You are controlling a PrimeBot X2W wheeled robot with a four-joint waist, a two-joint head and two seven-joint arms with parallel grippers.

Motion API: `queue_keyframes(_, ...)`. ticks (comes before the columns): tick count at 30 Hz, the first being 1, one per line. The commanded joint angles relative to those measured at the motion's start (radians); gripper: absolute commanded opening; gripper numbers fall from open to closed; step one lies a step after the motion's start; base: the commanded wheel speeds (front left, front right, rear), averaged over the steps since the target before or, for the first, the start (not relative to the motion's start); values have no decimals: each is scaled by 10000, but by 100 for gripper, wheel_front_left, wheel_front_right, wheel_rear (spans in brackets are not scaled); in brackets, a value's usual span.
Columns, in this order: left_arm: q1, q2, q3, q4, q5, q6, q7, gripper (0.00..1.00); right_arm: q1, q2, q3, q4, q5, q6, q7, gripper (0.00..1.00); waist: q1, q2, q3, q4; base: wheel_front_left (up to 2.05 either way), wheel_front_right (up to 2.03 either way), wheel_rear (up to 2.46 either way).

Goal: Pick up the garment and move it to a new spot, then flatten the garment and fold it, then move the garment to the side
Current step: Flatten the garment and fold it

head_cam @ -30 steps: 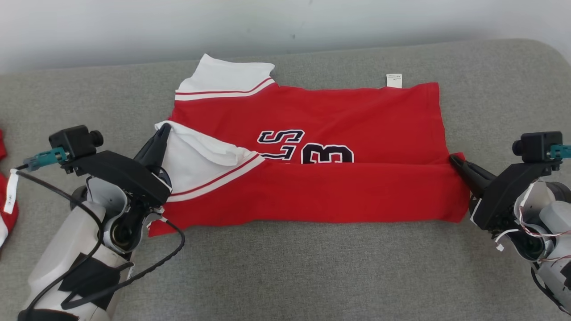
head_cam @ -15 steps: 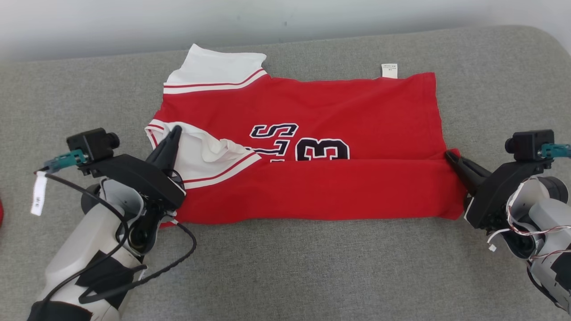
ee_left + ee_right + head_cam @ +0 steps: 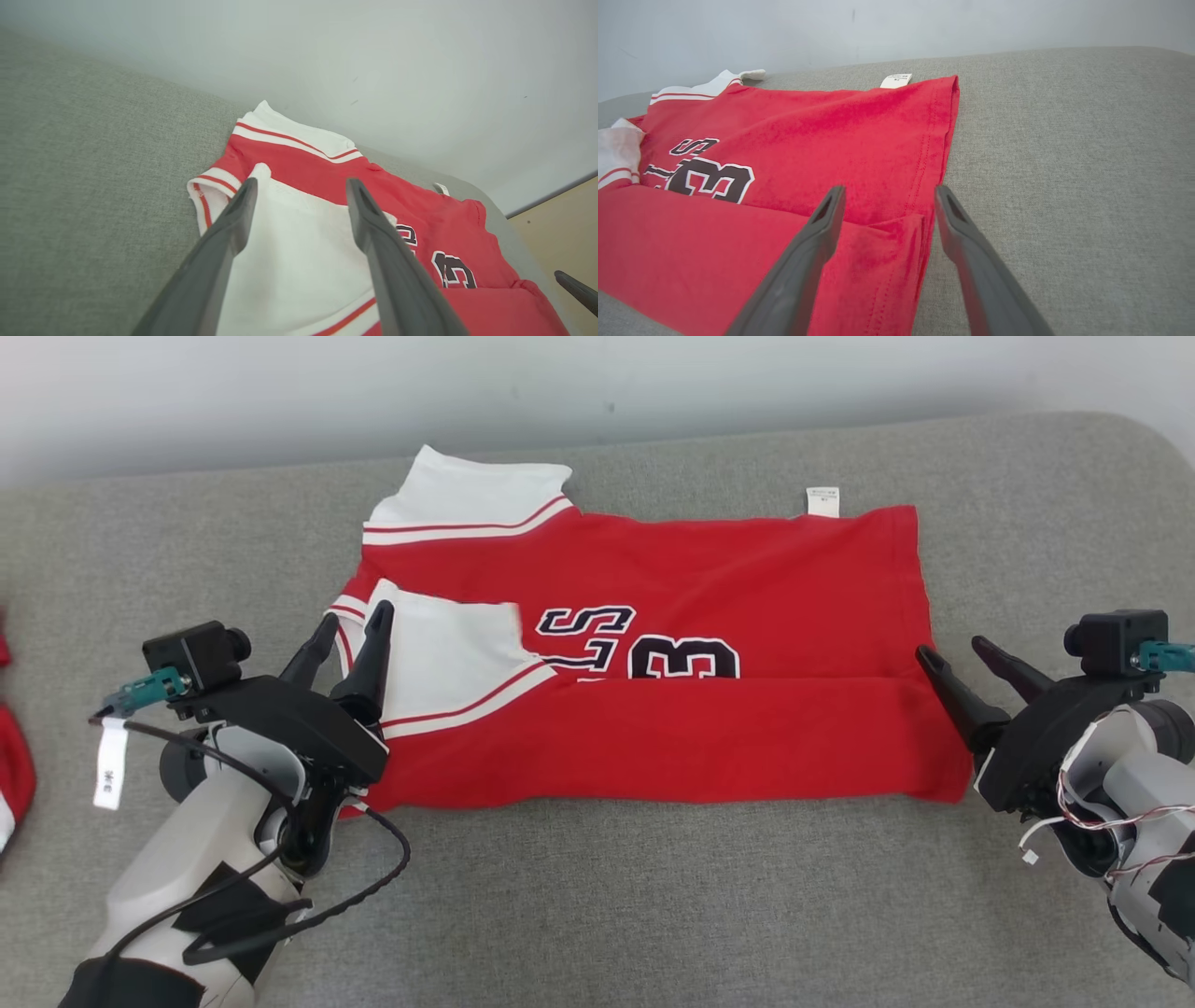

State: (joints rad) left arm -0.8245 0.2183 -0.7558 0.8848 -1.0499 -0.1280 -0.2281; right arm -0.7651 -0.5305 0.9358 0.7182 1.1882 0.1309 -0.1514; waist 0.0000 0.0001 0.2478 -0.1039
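At my far left, a red cloth (image 3: 14, 775) is cut off by the frame, so I can't tell what it is. My left wrist housing hides the garment's (image 3: 700, 579) near-left corner, and its folded-up near edge covers the lower part of the dark lettering (image 3: 644, 644).

The garment lies on the grey cushion (image 3: 597, 896), long axis across my view, white sleeves (image 3: 448, 649) to my left, hem to my right.

My left gripper (image 3: 355, 616) is spread wide over the white sleeve, holding nothing; I can't tell if the tips touch. My right gripper (image 3: 950, 649) is spread just as wide at the fold's hem corner, also empty.
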Motion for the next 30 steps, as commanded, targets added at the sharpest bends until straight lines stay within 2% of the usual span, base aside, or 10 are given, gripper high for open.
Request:
queue_keyframes(1,34,37,-75,78,13,-16,-180,100,-23,-87,97,82,117,-4,-182,100,0,-1,-198,100,0,0,0)
queue_keyframes(7,437,41,-5,-128,248,-17,-376,100,197,-337,293,180,-167,-4,-748,100,0,-1,-535,210,0,0,0)
queue_keyframes(12,1391,85,1458,-915,702,-18,-372,100,413,-387,208,344,-613,-4,-1063,100,0,-1,-779,178,0,0,0)
queue_keyframes(15,1966,78,2176,-1528,1516,134,-375,100,616,-370,-88,300,-823,-4,-1128,100,0,-1,-841,206,0,0,0)
queue_keyframes(19,2724,-100,2744,-2337,2799,494,-376,100,988,-440,-981,-86,-1284,-4,-1134,100,0,-1,-836,305,0,0,0)
queue_keyframes(23,3237,-180,2854,-2899,4088,840,-377,100,1618,-454,-1947,-556,-2032,-4,-1132,100,0,-1,-825,353,0,0,0)
queue_keyframes(30,3810,-293,2917,-3294,5372,1187,-378,100,2836,-181,-3694,-1325,-3415,-4,-1133,100,0,-1,-714,350,0,0,0)
